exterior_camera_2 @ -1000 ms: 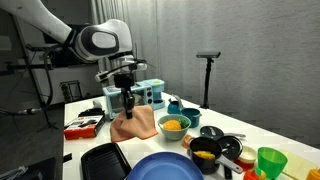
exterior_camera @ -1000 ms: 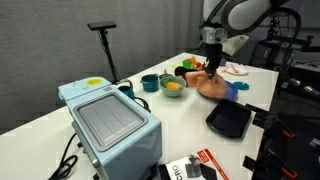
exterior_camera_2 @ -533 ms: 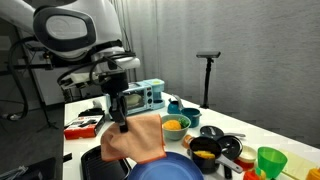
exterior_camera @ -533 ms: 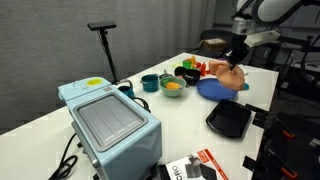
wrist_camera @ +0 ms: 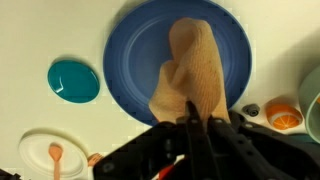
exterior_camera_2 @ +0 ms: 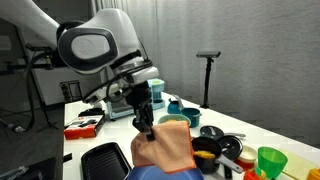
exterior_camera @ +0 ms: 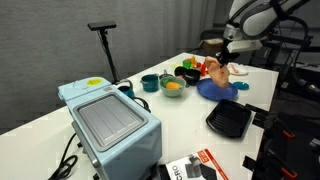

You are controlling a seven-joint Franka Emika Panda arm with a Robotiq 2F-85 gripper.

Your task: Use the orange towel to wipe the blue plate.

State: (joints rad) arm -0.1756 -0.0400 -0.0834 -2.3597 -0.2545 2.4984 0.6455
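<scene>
In an exterior view, the gripper [exterior_camera: 224, 54] pinches the orange towel [exterior_camera: 217, 71], which hangs over the blue plate [exterior_camera: 213, 89] on the table's far end. In an exterior view, the cloth [exterior_camera_2: 170, 150] dangles from closed jaws. The wrist view shows the towel [wrist_camera: 190, 70] draped over the plate's [wrist_camera: 130, 60] middle; contact is unclear. The wiping step is likely starting: next, lower, press, and sweep.

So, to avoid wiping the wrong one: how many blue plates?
1: the blue plate under the orange towel. The teal dish beside it doesn't count. Clutter could hide others.
</scene>
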